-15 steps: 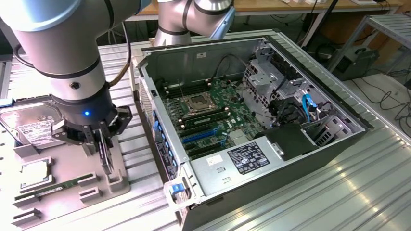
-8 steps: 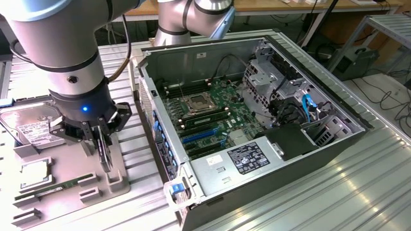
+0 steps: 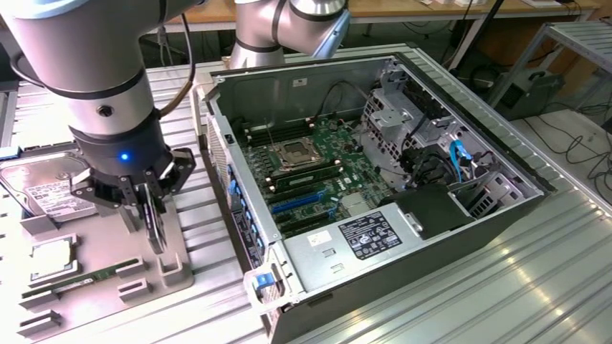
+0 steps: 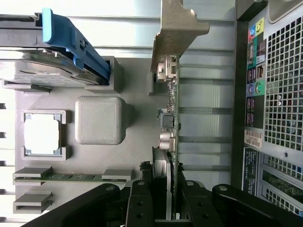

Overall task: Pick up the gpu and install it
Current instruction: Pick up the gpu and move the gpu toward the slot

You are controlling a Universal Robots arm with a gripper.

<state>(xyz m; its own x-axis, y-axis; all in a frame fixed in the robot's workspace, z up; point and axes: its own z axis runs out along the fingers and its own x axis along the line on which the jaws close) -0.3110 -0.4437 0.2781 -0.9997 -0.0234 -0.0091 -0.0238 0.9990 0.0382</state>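
Observation:
The gpu (image 4: pixel 171 118) appears edge-on, a thin dark card with its long silver end bracket (image 4: pixel 176 28) at the far end. My gripper (image 4: pixel 165 201) is shut on it, one black finger (image 4: pixel 139 203) pressed to each face. In the exterior view the gripper (image 3: pixel 150 211) hangs over the grey parts tray (image 3: pixel 105 247) at that view's left, and the gpu (image 3: pixel 155 233) stands upright below it, by a grey holder post (image 3: pixel 172 269). Whether the card has left the holder I cannot tell.
The open computer case (image 3: pixel 316 64) lies to the exterior view's right of the tray, with its motherboard (image 3: pixel 316 172) and blue slots (image 3: pixel 292 204) exposed. On the tray are a hard drive (image 3: pixel 43 190), a processor (image 3: pixel 48 258) and a green memory stick (image 3: pixel 82 279). The case's rear panel (image 4: pixel 279 94) is close by.

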